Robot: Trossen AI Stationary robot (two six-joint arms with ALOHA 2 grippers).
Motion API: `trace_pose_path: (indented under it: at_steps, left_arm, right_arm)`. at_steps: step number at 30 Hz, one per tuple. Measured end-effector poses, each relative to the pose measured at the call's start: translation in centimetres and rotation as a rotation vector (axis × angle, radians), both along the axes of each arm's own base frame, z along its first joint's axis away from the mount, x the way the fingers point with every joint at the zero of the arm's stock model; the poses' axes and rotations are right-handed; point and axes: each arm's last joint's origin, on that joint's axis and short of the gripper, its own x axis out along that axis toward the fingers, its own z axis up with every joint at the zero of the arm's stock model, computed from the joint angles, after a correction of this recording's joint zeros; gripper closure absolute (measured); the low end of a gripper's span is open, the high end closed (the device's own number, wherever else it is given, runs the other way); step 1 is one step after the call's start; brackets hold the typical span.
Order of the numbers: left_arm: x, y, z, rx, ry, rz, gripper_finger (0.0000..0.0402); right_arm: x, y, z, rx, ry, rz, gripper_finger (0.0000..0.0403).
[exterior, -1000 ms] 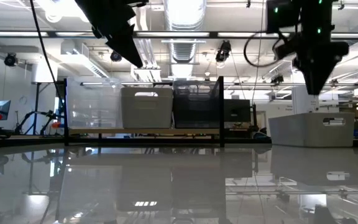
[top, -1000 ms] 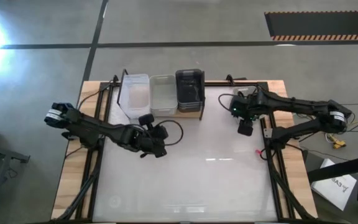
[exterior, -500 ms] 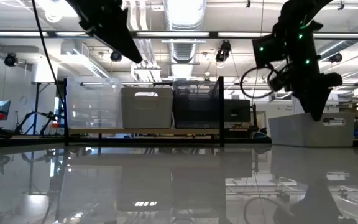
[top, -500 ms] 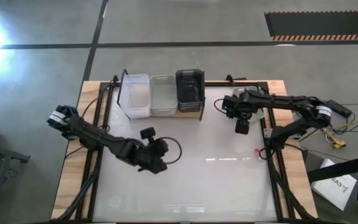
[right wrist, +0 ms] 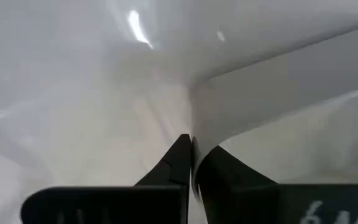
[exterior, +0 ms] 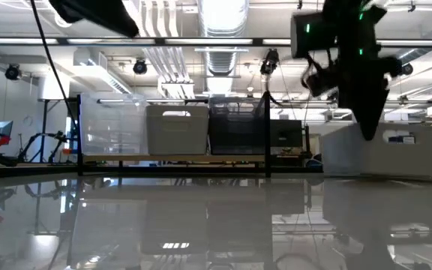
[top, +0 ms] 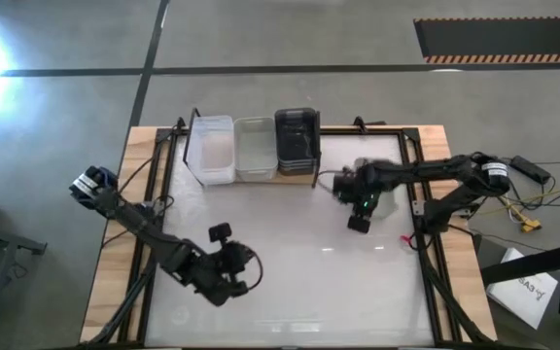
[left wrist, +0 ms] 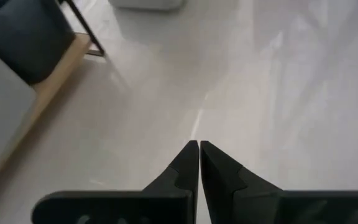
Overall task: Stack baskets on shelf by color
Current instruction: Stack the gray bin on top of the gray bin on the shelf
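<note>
On the shelf [top: 304, 173] at the table's far side stand a translucent white basket [top: 210, 148], a light grey one [top: 254, 148] and a dark grey one [top: 297, 139], side by side on its board. A further light grey basket [exterior: 396, 154] sits on the table right of the shelf, blurred in the high view [top: 385, 197]. My right gripper [top: 358, 222] points down at it, shut on its wall. My left gripper [top: 227, 282] hangs shut and empty above the near-left part of the table. My right gripper pinches the light grey basket's upright wall at its top rim [right wrist: 194, 140], one finger inside the basket and one outside. The fingers [exterior: 367, 133] come from above, pointing down. Whether the basket's bottom is off the table, I cannot tell.
Black frame rails [top: 418, 209] run along the table's left and right sides. The glossy white tabletop [top: 309, 282] lies open between the arms. The shelf's upright black rods [exterior: 267, 135] stand beside the dark grey basket.
My right gripper has come down and gone toward the table's left and near side, and has shut on the light grey basket's wall; the basket has shifted with it. My left gripper, still shut, has swung away from the shelf toward the near edge.
</note>
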Motion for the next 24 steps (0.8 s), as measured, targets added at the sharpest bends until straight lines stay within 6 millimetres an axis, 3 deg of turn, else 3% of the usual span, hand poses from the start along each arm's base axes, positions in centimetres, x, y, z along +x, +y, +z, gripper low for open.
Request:
trace_pose_path:
  at_steps: [6, 9, 12, 17, 21, 24]
  left_arm:
    - [-2.2, -2.2, 1.6, -0.02, -0.105, -0.021, 0.0402]
    - [-3.5, -3.1, 2.3, -0.005, -0.162, -0.029, 0.0402]
    - [-4.6, -3.6, 3.0, -0.027, -0.206, -0.035, 0.0402]
    - [-6.1, -4.5, 3.3, -0.051, -0.231, -0.071, 0.0402]
    - [-6.7, -5.0, 3.3, -0.036, -0.245, -0.084, 0.0402]
    - [-6.9, -5.3, 3.0, -0.052, -0.247, -0.083, 0.0402]
  right_arm:
    - [4.5, 8.9, 1.8, 0.11, -0.204, -0.038, 0.0393]
    - [7.5, 13.5, 2.4, 0.172, -0.331, 0.013, 0.0393]
    - [11.2, 16.5, 2.4, 0.2, -0.411, 0.05, 0.0393]
    - [18.3, 17.6, 0.9, 0.142, -0.479, 0.083, 0.0393]
    - [23.1, 16.4, 0.2, 0.1, -0.533, 0.128, 0.0391]
    - [25.5, 15.2, 0.3, 0.022, -0.553, 0.152, 0.0376]
